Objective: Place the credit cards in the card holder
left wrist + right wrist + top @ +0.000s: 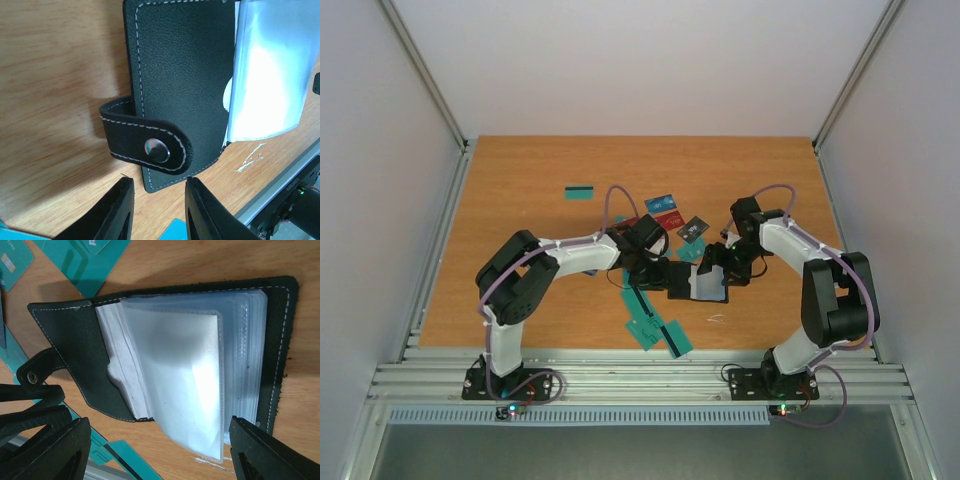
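Observation:
The black card holder (682, 279) lies open on the table between both grippers, its clear sleeves (200, 390) fanned up. The left wrist view shows its cover (185, 75) and the snap strap (150, 145). My left gripper (158, 184) is closing just short of the cover's near corner and grips nothing. My right gripper (160, 422) is open wide, a raised clear sleeve's edge lying between its fingers. Credit cards lie around: teal ones (655, 328) near the front, one teal (580, 192) further back, red and blue (665, 206), dark grey (693, 229).
The metal rail (640, 380) runs along the table's near edge, just in front of the teal cards. More teal cards show at the top left (90, 262) and the bottom (125, 455) of the right wrist view. White scratch marks (250, 159) lie beside the holder.

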`<state>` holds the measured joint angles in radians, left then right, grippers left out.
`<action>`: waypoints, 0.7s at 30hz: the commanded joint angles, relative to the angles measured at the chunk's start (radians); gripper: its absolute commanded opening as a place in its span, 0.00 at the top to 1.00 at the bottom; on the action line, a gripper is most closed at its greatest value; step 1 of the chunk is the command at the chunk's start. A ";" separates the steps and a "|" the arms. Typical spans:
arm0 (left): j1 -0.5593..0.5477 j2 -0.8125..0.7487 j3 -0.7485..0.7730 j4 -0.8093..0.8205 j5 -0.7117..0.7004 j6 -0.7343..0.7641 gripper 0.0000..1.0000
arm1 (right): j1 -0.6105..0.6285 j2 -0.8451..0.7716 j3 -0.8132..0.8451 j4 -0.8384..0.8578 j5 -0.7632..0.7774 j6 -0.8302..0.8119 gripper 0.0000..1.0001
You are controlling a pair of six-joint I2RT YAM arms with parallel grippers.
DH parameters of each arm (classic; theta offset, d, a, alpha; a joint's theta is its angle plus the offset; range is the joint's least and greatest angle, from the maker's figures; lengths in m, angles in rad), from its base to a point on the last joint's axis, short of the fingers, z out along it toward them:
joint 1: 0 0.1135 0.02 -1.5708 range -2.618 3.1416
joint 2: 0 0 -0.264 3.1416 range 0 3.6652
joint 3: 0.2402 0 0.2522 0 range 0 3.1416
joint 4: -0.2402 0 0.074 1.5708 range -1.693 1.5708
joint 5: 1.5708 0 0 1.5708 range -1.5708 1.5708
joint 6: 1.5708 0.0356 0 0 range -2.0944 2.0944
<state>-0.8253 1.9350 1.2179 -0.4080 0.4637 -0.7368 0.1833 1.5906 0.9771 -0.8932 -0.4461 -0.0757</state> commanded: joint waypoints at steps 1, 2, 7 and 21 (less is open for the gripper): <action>-0.005 0.031 0.028 -0.017 -0.014 0.029 0.70 | -0.005 0.010 0.018 0.030 -0.033 -0.015 0.23; -0.005 0.032 0.029 -0.017 -0.014 0.029 0.71 | -0.005 0.009 0.018 0.031 -0.035 -0.015 0.23; -0.006 0.043 0.030 -0.022 -0.007 0.026 0.72 | -0.005 0.011 0.027 0.000 -0.003 -0.012 0.23; -0.023 0.098 0.112 -0.091 -0.016 0.038 0.75 | -0.005 0.032 0.010 0.078 -0.098 0.002 0.23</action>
<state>-0.8383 2.0113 1.2964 -0.4633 0.4549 -0.7197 0.1829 1.6238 0.9810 -0.8581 -0.4801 -0.0765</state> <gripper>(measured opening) 0.251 0.777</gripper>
